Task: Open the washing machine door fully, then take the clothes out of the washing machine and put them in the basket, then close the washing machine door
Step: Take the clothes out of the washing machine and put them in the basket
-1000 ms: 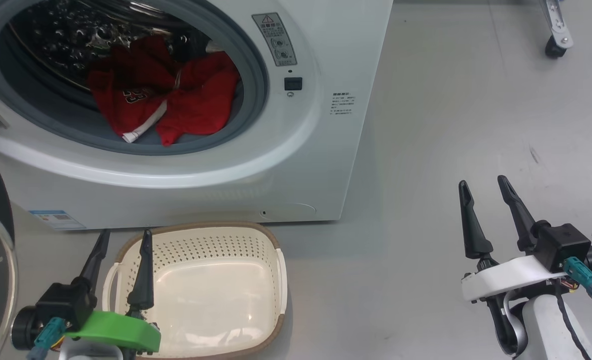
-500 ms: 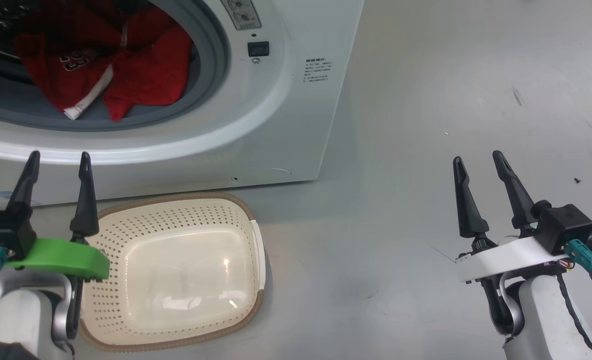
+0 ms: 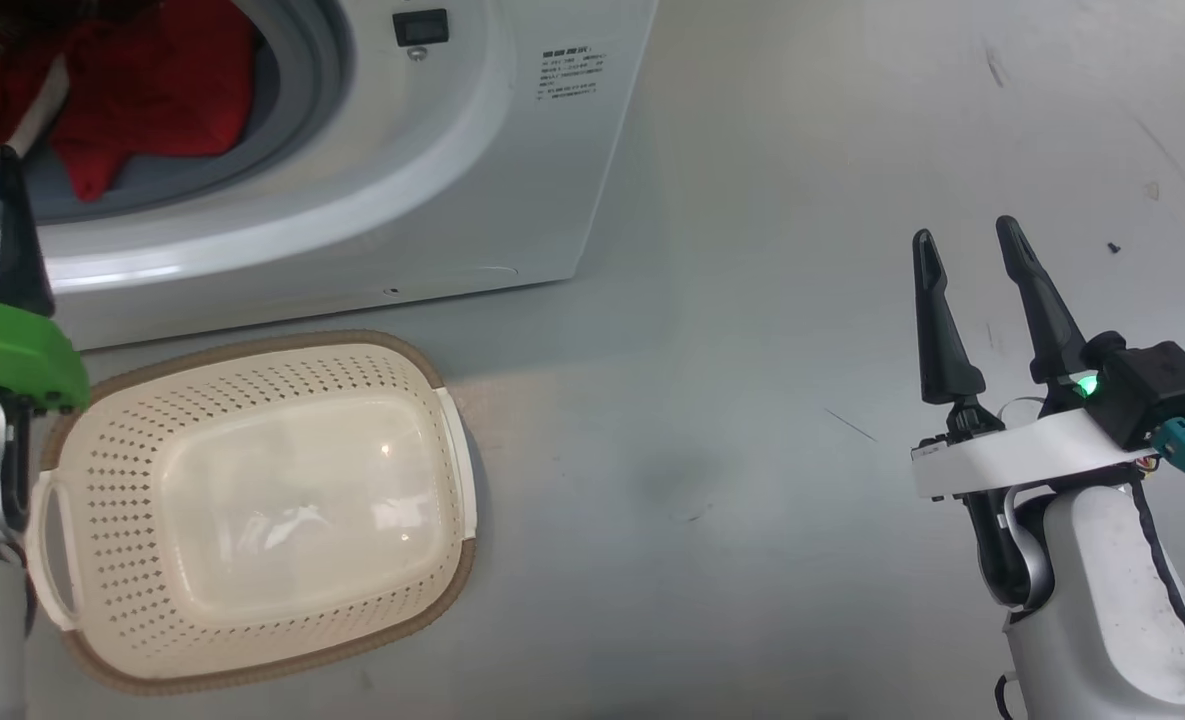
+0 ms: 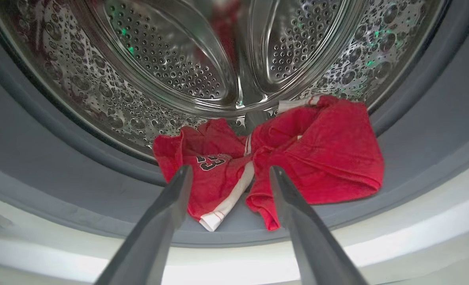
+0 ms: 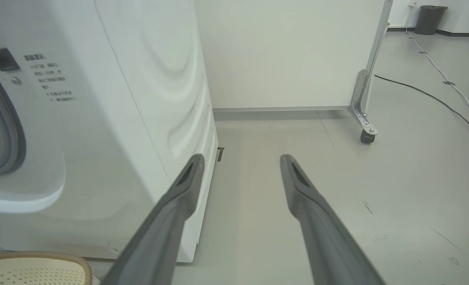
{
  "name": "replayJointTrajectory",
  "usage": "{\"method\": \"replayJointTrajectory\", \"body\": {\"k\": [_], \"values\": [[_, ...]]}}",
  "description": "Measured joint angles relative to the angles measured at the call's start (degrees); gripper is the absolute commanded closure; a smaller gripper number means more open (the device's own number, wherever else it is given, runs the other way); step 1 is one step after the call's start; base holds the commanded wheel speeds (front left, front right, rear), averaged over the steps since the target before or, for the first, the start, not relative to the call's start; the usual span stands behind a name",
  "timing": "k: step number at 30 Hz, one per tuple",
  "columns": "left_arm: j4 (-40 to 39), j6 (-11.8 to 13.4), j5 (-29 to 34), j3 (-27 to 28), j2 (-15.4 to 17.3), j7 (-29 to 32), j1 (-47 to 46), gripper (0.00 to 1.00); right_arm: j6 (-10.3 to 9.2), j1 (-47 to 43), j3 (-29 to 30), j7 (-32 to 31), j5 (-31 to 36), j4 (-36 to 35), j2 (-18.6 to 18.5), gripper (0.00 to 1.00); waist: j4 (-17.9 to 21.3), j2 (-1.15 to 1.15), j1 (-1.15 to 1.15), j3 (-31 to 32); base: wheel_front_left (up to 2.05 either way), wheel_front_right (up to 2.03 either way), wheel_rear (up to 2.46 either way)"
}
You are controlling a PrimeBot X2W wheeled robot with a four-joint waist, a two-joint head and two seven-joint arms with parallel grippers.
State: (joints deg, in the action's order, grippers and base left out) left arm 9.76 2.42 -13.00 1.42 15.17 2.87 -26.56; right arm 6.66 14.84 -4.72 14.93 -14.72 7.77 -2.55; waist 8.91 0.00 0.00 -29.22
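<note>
**Left wrist view puts the clothes point(image 4: 297, 158) dead ahead of the left gripper point(image 4: 229, 171)**

Head view: the washing machine point(image 3: 512, 150) fills the upper left, its mouth uncovered, and the red jerseys lie low in that mouth. The basket point(image 3: 252, 372) stands empty on the floor just in front of the machine. One dark finger of the left gripper rises at the left edge toward the mouth. The right gripper point(image 3: 962, 228) hangs well apart over bare floor, jaws spread and holding nothing.

Left wrist view: both fingers stand apart and empty, aimed into the steel drum point(image 4: 179, 59). The heap lies straight beyond the tips, spilling onto the grey rubber ring point(image 4: 416, 138). Its long axis runs across the gap between the fingers.

Right wrist view: the spread fingers point past the machine's side at open floor, with red showing at the far left edge.

The left arm is plainly the nearer, so a straight reach forward onto the bunched middle looks likely.
</note>
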Motion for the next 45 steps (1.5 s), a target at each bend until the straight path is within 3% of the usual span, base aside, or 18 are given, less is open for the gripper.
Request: {"method": "replayJointTrajectory", "body": {"k": [21, 45], "values": [[10.29, 0.38, 3.87, -0.74, 6.34, 10.81, -13.99, 0.0, 0.3, 3.71, -0.92, 0.01, -1.24, 0.0, 0.01, 0.0, 4.13, 0.0, 0.0, -7.12, 0.0, 0.0, 0.0], [21.54, 0.37, 4.0, -0.92, 7.24, 14.29, -25.02, 0.0, 0.31, 5.33, -1.75, 0.01, -1.89, 0.19, 0.02, 0.0, 5.55, 0.0, 0.0, -11.2, 0.0, 0.0, 0.0]]}}
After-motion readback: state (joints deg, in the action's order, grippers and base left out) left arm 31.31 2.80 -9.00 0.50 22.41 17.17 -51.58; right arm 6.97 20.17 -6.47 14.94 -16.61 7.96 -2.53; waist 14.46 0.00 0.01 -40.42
